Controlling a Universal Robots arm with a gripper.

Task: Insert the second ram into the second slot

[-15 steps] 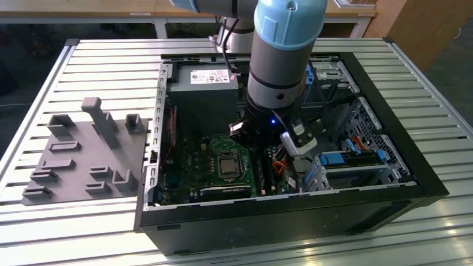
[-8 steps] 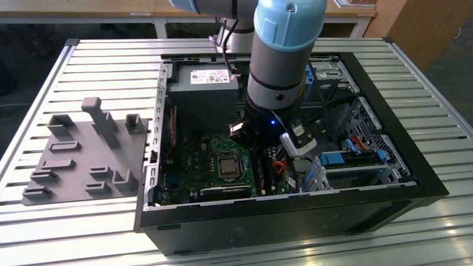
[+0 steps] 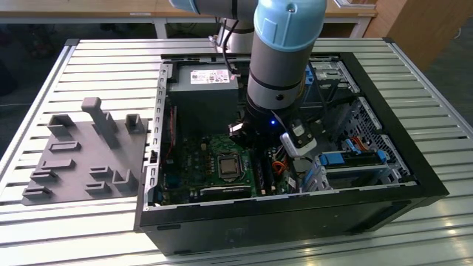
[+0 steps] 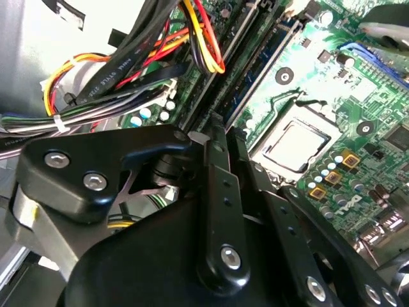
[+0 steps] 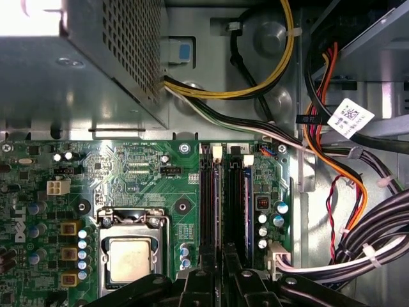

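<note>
In the first wrist view two long black slots [image 5: 208,204] run side by side on the green motherboard [image 5: 128,173]. A thin dark-blue ram strip [image 5: 218,204] stands on edge along the nearer slot, and a second blue strip [image 5: 246,198] stands along the other. My gripper [image 5: 223,259] sits directly over the end of these slots with its black fingers [image 5: 213,272] pressed close together. In the second wrist view the gripper [image 4: 231,137] points down the slots toward a blue strip [image 4: 271,51]. Whether the fingers pinch the ram's edge or only touch it is hidden.
The open computer case [image 3: 414,166] lies on a slatted table, with the arm [image 3: 277,83] reaching down inside. Bundled cables [image 5: 358,224] crowd one side of the slots and the processor socket [image 5: 131,256] sits on the other. A grey fixture plate [image 3: 81,155] lies at the exterior view's left.
</note>
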